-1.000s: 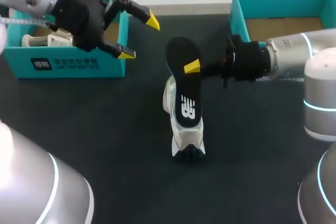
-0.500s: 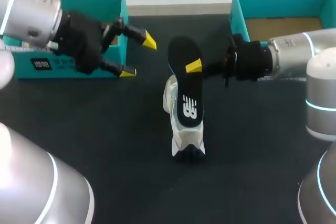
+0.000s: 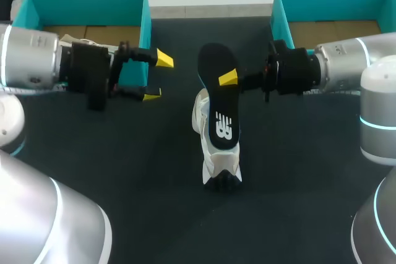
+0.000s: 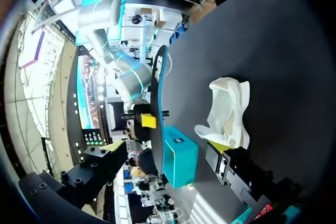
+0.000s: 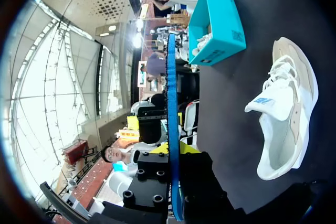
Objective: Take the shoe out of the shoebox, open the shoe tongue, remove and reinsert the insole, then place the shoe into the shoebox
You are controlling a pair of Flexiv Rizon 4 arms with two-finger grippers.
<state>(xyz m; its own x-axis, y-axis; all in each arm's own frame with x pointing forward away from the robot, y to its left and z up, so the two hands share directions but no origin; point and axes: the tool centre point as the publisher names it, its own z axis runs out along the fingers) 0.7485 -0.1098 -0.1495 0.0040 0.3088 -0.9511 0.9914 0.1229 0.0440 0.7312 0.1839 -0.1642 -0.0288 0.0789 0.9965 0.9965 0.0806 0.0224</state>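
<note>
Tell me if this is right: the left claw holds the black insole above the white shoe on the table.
Wrong claw: the right claw holds the black insole above the white shoe on the table. The head view shows it; the left claw is open.

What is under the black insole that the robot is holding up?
The white shoe lies on the table below the insole, which the right end effector grips. From above, the insole covers much of the shoe, so its opening is hidden there.
</note>
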